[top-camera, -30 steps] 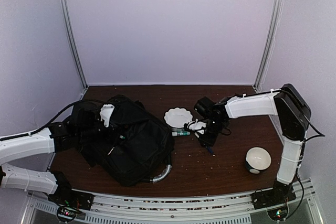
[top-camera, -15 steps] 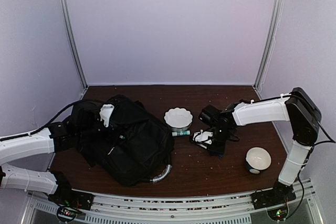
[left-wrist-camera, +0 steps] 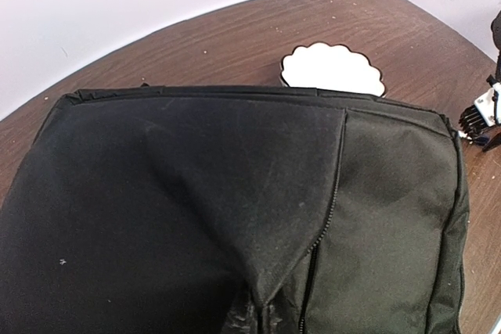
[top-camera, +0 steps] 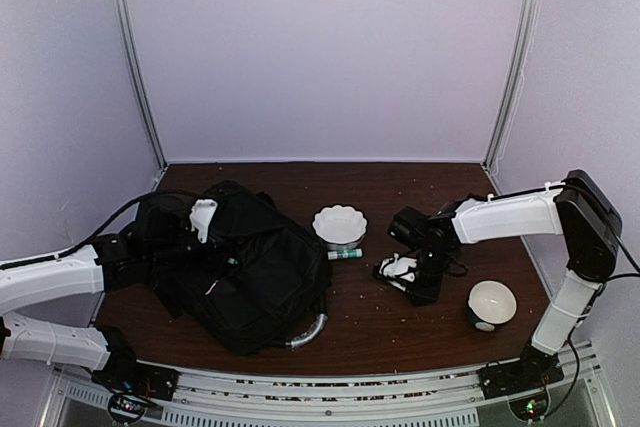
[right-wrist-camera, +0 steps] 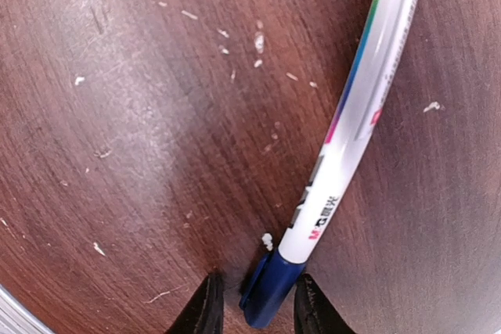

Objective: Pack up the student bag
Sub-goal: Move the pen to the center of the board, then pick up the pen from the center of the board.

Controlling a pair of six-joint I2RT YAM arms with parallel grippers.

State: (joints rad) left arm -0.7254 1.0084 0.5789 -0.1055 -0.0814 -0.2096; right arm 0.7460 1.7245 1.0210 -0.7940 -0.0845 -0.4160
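Your right gripper [right-wrist-camera: 258, 307] is sitting low on the tabletop [right-wrist-camera: 117, 115], right of centre, with its jaws narrowly parted and straddling the blue cap of the pen [right-wrist-camera: 352, 115]. The student bag [top-camera: 240, 267] is lying at the left with your left gripper [top-camera: 203, 219] resting on it — I cannot tell how its jaws are standing.

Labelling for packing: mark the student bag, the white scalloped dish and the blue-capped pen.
student bag [top-camera: 250, 267], top external view, black fabric middle.
white scalloped dish [top-camera: 340, 223], top external view, bare inside.
blue-capped pen [right-wrist-camera: 348, 131], right wrist view, white barrel.
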